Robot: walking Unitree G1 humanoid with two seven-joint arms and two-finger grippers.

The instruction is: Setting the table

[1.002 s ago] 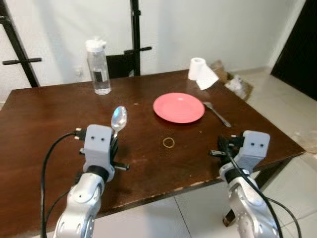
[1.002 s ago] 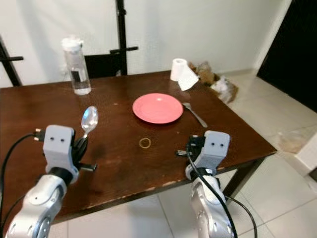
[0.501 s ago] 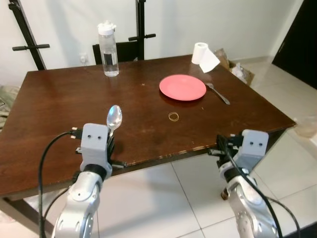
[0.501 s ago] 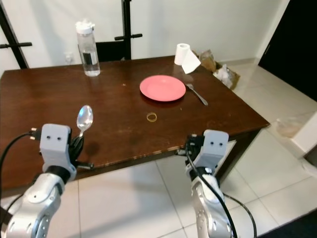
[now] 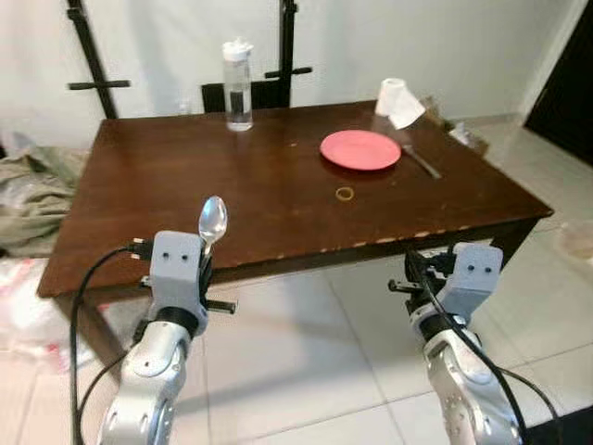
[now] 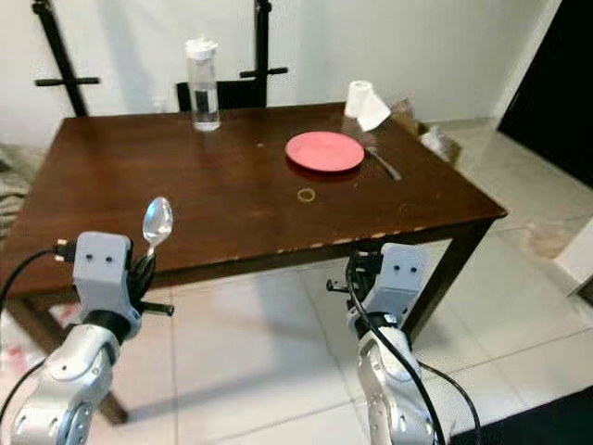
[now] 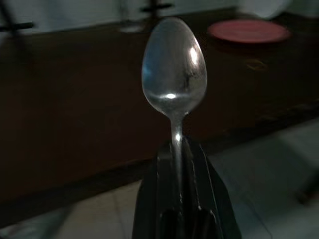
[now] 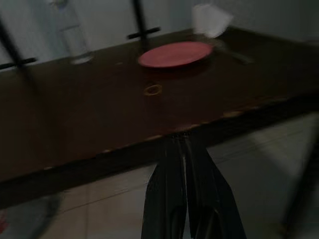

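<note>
the left hand (image 7: 175, 209) is clamped on a spoon (image 7: 174, 74), bowl upright above its fingers, short of the table (image 5: 185, 185). the right hand (image 8: 185, 164) is pinched together, holding nothing, below the table edge.

Fork (image 5: 422, 161) right of plate (image 5: 360, 149) (touching?)

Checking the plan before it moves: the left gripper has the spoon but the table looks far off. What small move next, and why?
Probably back farther away from the table. The left gripper grips the spoon upright over the floor, short of the near edge. The plate sits far across, fork on its right side, its left side bare.
</note>
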